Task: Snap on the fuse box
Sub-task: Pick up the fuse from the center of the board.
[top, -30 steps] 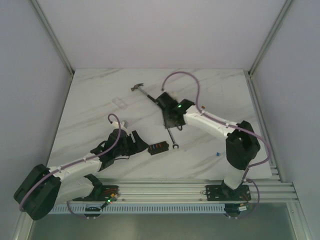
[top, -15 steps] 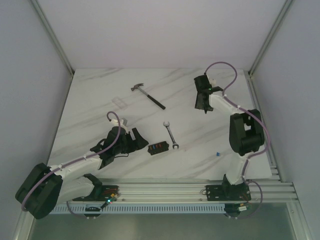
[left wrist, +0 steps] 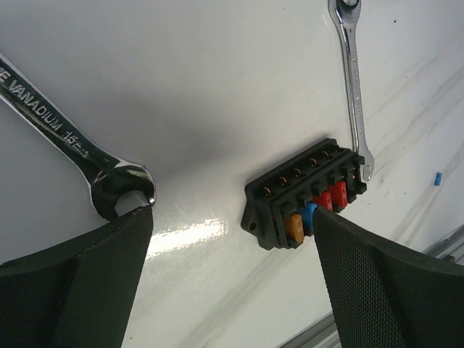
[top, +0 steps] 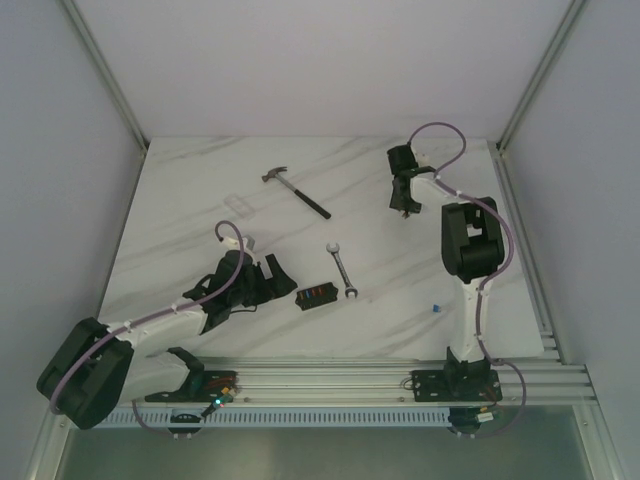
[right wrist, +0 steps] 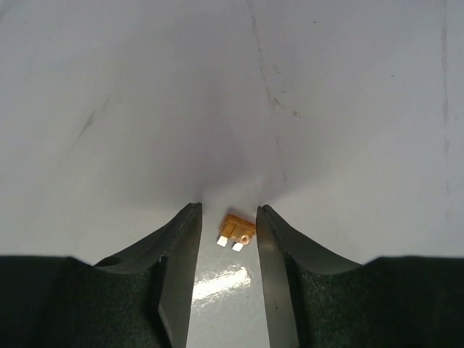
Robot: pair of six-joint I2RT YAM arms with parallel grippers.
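Note:
The fuse box (top: 315, 296) is a small black block on the white table, in front of my left gripper (top: 272, 281). In the left wrist view the fuse box (left wrist: 304, 192) shows orange, blue and red fuses, and lies just ahead of my right-hand finger (left wrist: 391, 283). The left gripper (left wrist: 232, 217) is open and empty. My right gripper (top: 403, 198) is at the far back right, low over the table. In the right wrist view it (right wrist: 228, 214) is open, with a loose orange fuse (right wrist: 236, 231) lying on the table between its fingertips, apart from both.
A silver wrench (top: 342, 270) lies right of the fuse box, its end close to it (left wrist: 353, 80). A second wrench (left wrist: 65, 138) lies by my left finger. A black-handled hammer (top: 297, 190) lies at the back. A clear small piece (top: 238, 205) and a blue fuse (top: 436, 309) lie loose.
My right arm has swung from over the hammer and wrench in the middle to the far back right and come down over the orange fuse. The left gripper has barely moved.

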